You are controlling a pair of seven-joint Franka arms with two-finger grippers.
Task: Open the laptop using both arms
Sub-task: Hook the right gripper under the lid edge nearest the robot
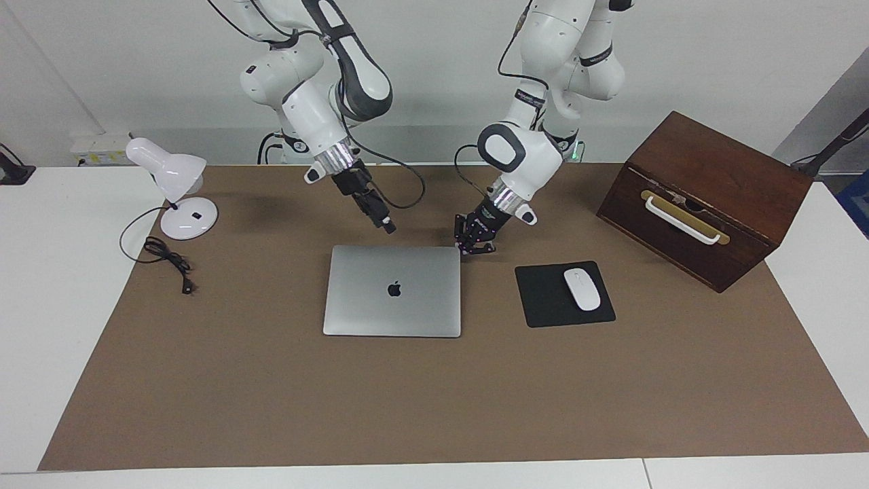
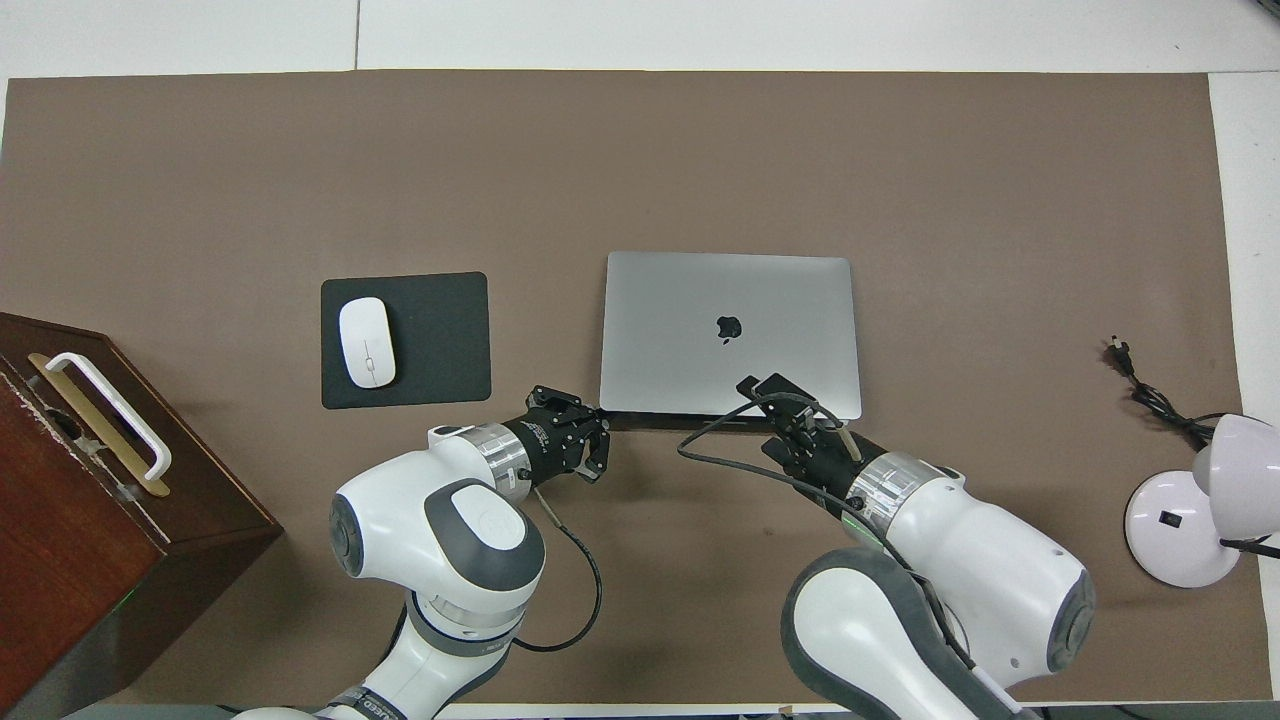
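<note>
Two arms share this opening step, and the facing view shows both low at the closed laptop (image 1: 392, 291), which lies flat on the brown desk mat (image 1: 271, 394) about midway along the desk, its lid with the dark logo up. The left gripper (image 1: 465, 250), fingertips pressed together, sits at the lid's corner nearest the robots on the side of the black mouse pad (image 1: 543, 299), where a white mouse (image 1: 582, 289) rests. The right gripper (image 1: 388, 227) hangs over the mat just short of the laptop's robot-side edge; I cannot tell how its fingers stand. A white desk lamp (image 1: 173, 187) stands toward the right arm's end and a wooden box (image 1: 706, 200) toward the left arm's end, both well apart from the work. From overhead, the left gripper (image 2: 598, 438) again meets that same corner, while the right gripper (image 2: 752, 385) covers the lid's robot-side edge near its right corner. To do this well, I judge that one arm should pin the base while the other lifts the lid slowly, following its arc, so the thin laptop neither slides on the mat nor tips.
</note>
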